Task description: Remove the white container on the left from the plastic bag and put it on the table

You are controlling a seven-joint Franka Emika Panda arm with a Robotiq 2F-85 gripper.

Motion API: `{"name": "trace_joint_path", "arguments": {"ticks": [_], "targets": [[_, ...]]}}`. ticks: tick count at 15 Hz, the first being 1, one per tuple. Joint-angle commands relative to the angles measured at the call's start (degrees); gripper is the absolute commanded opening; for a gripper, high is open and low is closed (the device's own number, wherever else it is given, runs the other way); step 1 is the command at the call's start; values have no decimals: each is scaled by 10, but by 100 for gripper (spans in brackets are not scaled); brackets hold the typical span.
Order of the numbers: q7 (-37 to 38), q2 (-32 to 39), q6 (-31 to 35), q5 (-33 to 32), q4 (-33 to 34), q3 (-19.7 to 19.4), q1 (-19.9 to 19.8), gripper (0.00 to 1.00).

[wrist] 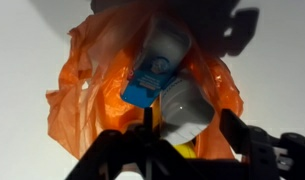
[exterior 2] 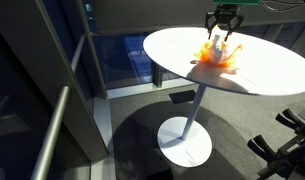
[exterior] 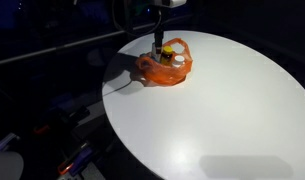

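Over the far part of the round white table, in an exterior view, the gripper hangs straight down onto the orange plastic bag. A white container shows in the bag's open mouth, just beside the fingertips. The picture is too dark and small to show how the jaws stand, or how many containers are inside.

Seen from lower and farther off, in an exterior view, the gripper has its fingers spread and not yet closed. Its tips are just above the bag, and a white container pokes up out of the plastic between them.

The wrist view settles the relation. The gripper enters from the bottom edge, its dark fingers wide apart and not yet closed. Two containers lie in the crumpled bag ahead of it. A blue-capped container lies left of centre, its long axis running from upper right down to its cap at lower left. A rounded white container touches it on the right and sits between the fingers, with a yellow object just below.

I judge the rounded white one to be the left-hand target, though that is not certain. It lies between the open fingers, so they need only close.
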Motion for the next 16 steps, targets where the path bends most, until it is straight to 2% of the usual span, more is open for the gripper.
{"name": "trace_joint_path", "arguments": {"ticks": [1, 4, 7, 8, 16], "targets": [[24, 17, -16, 1, 33, -13, 10, 40], [23, 4, -19, 5, 31, -11, 10, 16], [16, -15, -27, 8, 26, -7, 10, 8], [16, -19, -29, 8, 27, -7, 11, 11], [15, -65, -39, 13, 23, -7, 3, 10]]}}
